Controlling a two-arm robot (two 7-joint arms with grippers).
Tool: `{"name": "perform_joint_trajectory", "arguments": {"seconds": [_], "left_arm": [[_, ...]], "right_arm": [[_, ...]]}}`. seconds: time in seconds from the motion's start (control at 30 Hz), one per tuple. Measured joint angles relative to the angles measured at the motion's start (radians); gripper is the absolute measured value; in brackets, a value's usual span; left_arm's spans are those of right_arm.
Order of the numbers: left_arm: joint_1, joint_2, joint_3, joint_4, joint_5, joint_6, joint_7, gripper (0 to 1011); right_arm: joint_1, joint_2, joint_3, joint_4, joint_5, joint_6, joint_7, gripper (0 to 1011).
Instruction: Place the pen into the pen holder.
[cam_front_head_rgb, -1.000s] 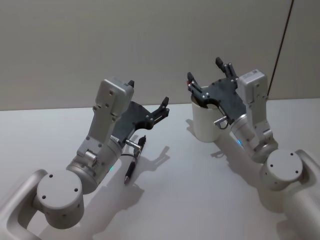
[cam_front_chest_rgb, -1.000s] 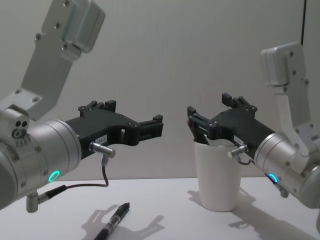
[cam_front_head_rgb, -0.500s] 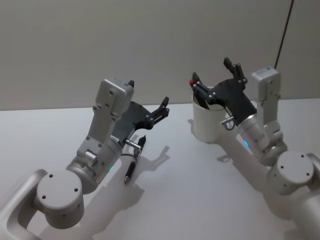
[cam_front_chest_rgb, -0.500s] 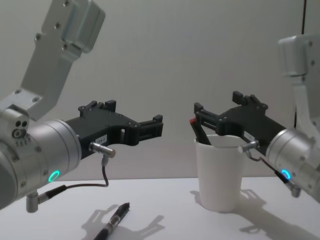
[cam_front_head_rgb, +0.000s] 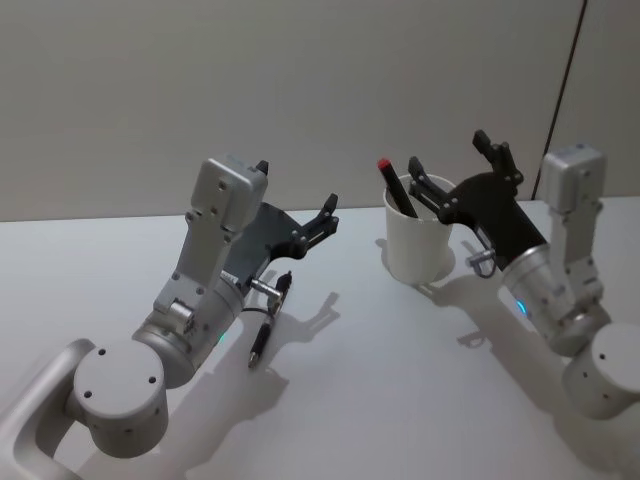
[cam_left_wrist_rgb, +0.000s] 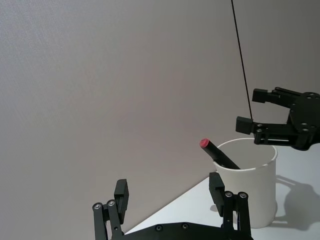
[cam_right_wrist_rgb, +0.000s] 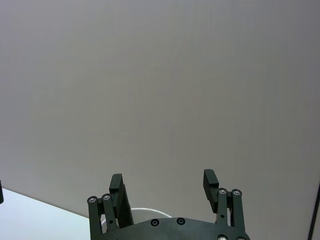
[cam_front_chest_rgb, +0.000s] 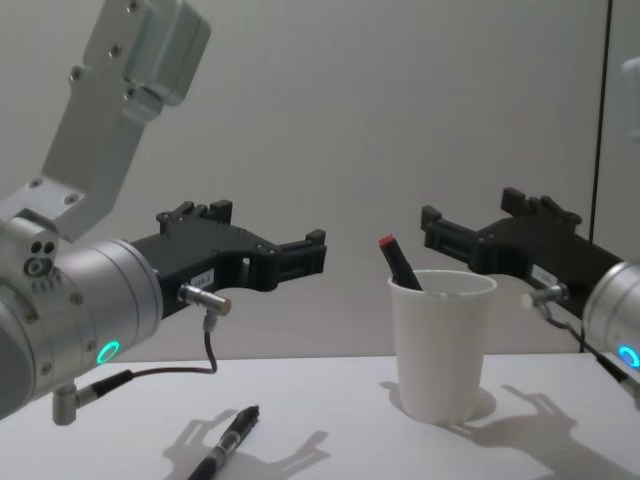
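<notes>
No text, number, brand or sign can be read anywhere. In the chest view, a small pale sticker (cam_front_chest_rgb: 204, 279) sits on the black body of the left gripper (cam_front_chest_rgb: 312, 255), left of centre in the frame, with print too small to make out. A similar pale sticker (cam_front_chest_rgb: 545, 275) sits on the black body of the right gripper (cam_front_chest_rgb: 468, 215), towards the right edge of the frame, and is just as unreadable
</notes>
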Motion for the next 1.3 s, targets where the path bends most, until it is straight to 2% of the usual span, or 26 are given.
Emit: {"name": "perform_joint_trajectory", "arguments": {"seconds": [0.17, 0.4, 0.57, 1.3], "left_arm": [[0.0, 0.0, 0.0, 0.0, 0.0, 0.0, 0.0, 1001], [0.0, 0.0, 0.0, 0.0, 0.0, 0.0, 0.0, 1001], [0.0, 0.0, 0.0, 0.0, 0.0, 0.0, 0.0, 1001], [0.0, 0.0, 0.0, 0.0, 0.0, 0.0, 0.0, 1001]], "right_arm": [[-0.045, 0.019, 0.005, -0.064, 0.018, 0.036, -0.013, 1001], [-0.051, 0.023, 0.005, -0.073, 0.021, 0.043, -0.016, 1001], [-0.072, 0.04, 0.007, -0.106, 0.034, 0.067, -0.025, 1001], [-0.256, 0.187, 0.021, -0.39, 0.15, 0.272, -0.106, 1001]]}}
